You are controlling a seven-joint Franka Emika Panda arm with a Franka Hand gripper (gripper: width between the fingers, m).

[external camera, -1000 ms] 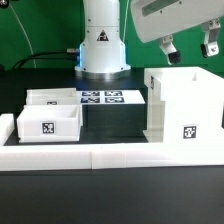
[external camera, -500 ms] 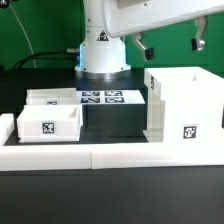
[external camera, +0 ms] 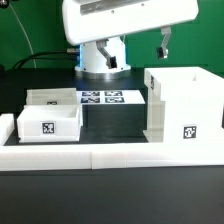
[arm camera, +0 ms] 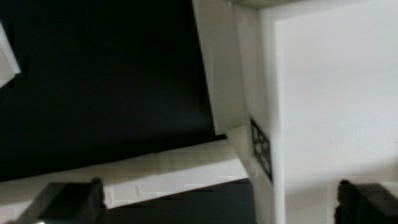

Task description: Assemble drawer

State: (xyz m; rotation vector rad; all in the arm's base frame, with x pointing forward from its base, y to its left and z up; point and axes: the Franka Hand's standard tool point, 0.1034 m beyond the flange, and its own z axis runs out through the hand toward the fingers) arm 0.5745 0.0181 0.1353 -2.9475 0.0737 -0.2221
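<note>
The tall white open-topped box housing (external camera: 181, 101) stands at the exterior view's right, with a square tag on its front. Two small white trays sit at the left: the front one (external camera: 47, 123) carries a tag and the back one (external camera: 49, 98) lies right behind it. My gripper (external camera: 136, 47) hangs high above the table, over the housing's front left side, open and empty. In the wrist view the gripper (arm camera: 217, 204) has its dark fingertips (arm camera: 71, 201) spread wide, and the housing's tagged wall (arm camera: 329, 100) lies below.
The marker board (external camera: 100, 98) lies flat between the trays and the housing. A long low white rail (external camera: 120, 156) runs along the table's front and shows in the wrist view (arm camera: 169, 172). The robot base (external camera: 103, 60) stands behind.
The gripper has swung toward the exterior view's left, from above the housing to above its left front, and still holds nothing. The parts have not moved.
</note>
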